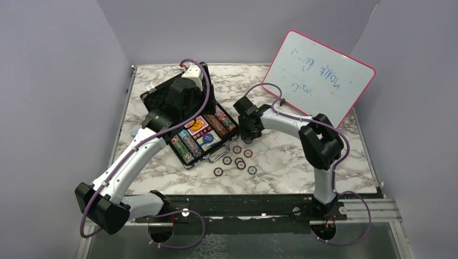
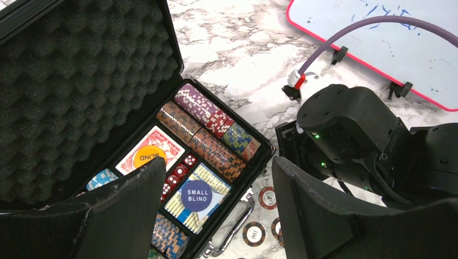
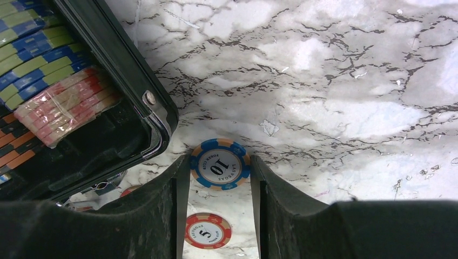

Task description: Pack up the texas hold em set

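Your left arm reaches forward from its base with the elbow low at the near left. The left gripper (image 2: 217,162) tilts downward, its jaws spread wide. Your right arm rises from its base, bends and stretches leftward over the tabletop (image 3: 335,81), where the right gripper (image 3: 219,162) points straight down, jaws set against both edges of a blue chip (image 3: 220,166).

Marble table (image 1: 302,172) — briefcase (image 2: 70,81) (open), loose chips (image 1: 241,165), whiteboard (image 1: 318,75).

The left arm (image 1: 182,96) hides the far part of the open briefcase (image 1: 153,99), and the writing on the whiteboard (image 1: 318,75) is too faint to read.
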